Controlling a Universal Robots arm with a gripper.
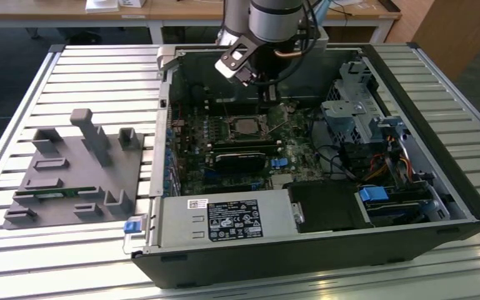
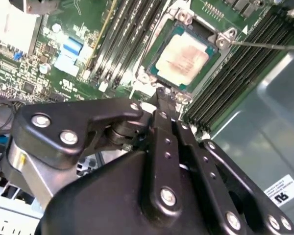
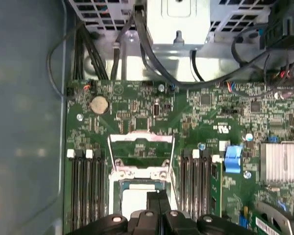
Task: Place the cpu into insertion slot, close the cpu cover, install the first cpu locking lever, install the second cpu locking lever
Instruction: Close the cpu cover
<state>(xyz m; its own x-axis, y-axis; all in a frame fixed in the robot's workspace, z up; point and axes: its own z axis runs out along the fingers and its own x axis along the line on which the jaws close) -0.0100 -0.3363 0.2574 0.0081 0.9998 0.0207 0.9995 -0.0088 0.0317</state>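
The cpu [image 2: 183,56] is sitting flat in the insertion slot [image 2: 147,77], its pale metal top facing up. The slot is lying on the green motherboard [image 3: 206,122] inside the open computer case [image 1: 290,262]. The case is resting on a slatted metal table [image 1: 82,75].

In the first wrist view the cpu cover [image 3: 142,139] is standing swung open at the far side of the slot. Green board is showing through its square window, so the chip is lying uncovered. A thin metal locking lever [image 2: 264,46] is sticking out from one corner of the slot. It is reaching across the long black memory slots [image 2: 235,78].

The arm is reaching down into the case from above. The fingers [image 2: 160,105] are pressing together, closed, and I am seeing nothing between them. Their tips are hanging right at the rim of the slot, at the edge nearest the open cover. Whether they are touching the rim I cannot tell.

A round coin battery [image 3: 99,104] is lying on the board beyond the cover. A ribbed silver heatsink [image 3: 281,164] is sitting well off to one side. On the exterior view's left, a grey moulded fixture [image 1: 73,175] is lying on the table beside the case.
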